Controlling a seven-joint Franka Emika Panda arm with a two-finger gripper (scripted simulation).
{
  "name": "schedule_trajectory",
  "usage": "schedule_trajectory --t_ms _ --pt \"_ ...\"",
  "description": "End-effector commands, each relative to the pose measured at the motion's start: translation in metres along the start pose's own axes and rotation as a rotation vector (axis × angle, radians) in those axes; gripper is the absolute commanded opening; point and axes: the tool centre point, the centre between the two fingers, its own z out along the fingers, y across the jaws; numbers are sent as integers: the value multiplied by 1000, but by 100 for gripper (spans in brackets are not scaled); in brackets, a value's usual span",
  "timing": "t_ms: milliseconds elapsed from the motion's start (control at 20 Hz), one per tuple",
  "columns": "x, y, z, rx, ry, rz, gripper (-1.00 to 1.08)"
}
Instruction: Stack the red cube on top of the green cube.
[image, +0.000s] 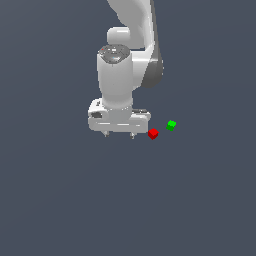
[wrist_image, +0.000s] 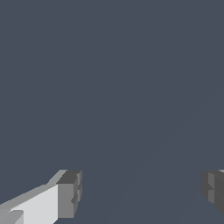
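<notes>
— Jaws spread wide, nothing between them; the gripper (image: 119, 134) hangs just to the exterior view's left of the red cube (image: 153, 133). Which step would you call it?

— The approach, I'd judge: no grasp yet. Next it must shift across over the red cube, then descend and close.

— And the green cube (image: 171, 125)?

— Near the red one, apart, farther toward the exterior view's right.

— The wrist view?

— Only two fingertips (wrist_image: 69, 194) and bare floor (neither cube shows there).
</notes>
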Motion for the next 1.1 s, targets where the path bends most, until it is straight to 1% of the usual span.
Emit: schedule_trajectory --t_ms 0,250,400,550,750,900,1050 --pt "0 0 0 0 0 0 100" --pt "-5 -11 6 2 -3 -36 100" --pt "-12 -26 16 4 -8 -89 100" --pt "-24 -47 29 7 -14 -164 100" --pt "-49 -81 51 13 -25 -293 100" --pt "-75 -108 71 18 -35 -407 100" --pt "-101 -130 88 22 -44 -509 100"
